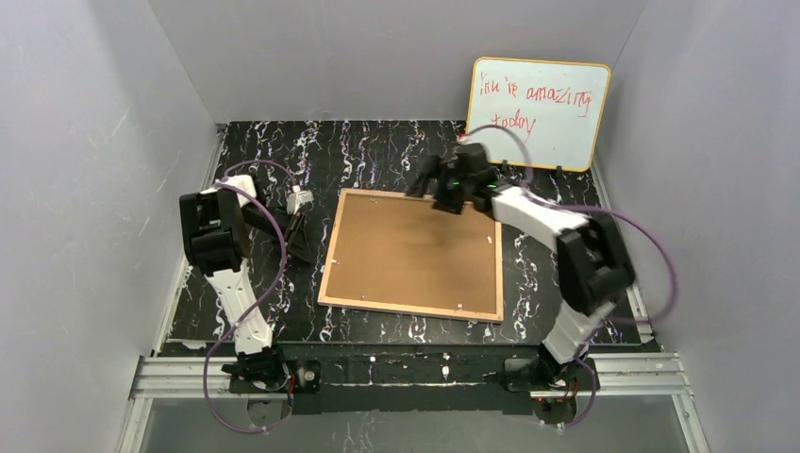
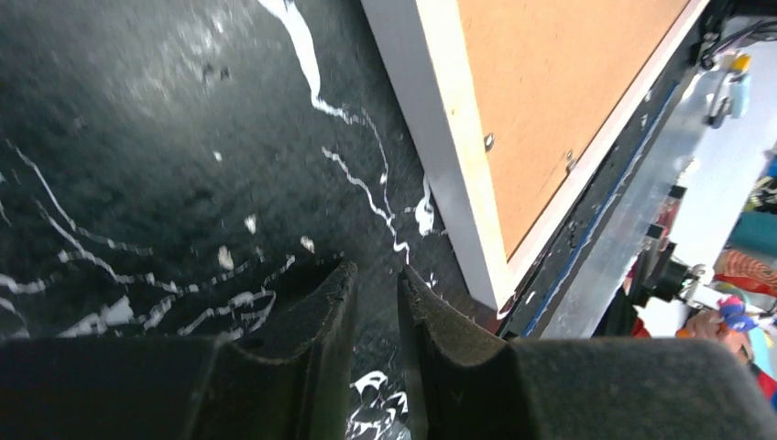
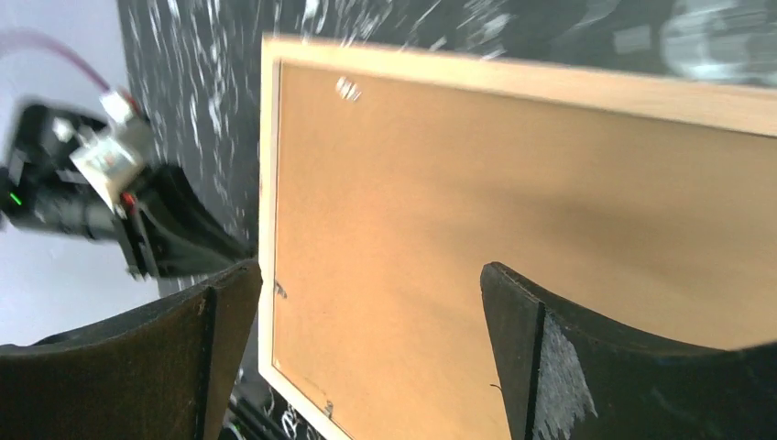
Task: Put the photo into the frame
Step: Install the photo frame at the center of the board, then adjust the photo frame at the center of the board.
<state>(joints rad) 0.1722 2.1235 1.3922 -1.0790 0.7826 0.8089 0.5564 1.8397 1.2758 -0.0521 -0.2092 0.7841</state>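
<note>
We are looking at the frame (image 1: 330,255) lying face down in the middle of the black marbled surface (image 1: 377,151), its tan wood rim turned upward. The brown backing board (image 1: 415,250) is sitting inside that rim and is filling it from edge to edge. In the left wrist view we are seeing the frame's white side wall resting on the surface, with small metal tabs showing along the inner edge of the rim.

The left pincer (image 1: 300,226) is hanging just beside the frame's left edge, over bare surface. Its fingers (image 2: 330,302) are drawn almost together with only a narrow slit between them, and they are grasping nothing; we cannot tell whether they are touching the surface.

The right pincer (image 1: 429,186) is hovering over the frame's far edge, toward the far right corner. It is released, its jaws spread wide, and in its wrist view we are seeing the backing board between the two fingers (image 3: 513,321), which are gripping nothing.

An orange-rimmed whiteboard (image 1: 538,113) with red writing is leaning against the wall at the far right.
</note>
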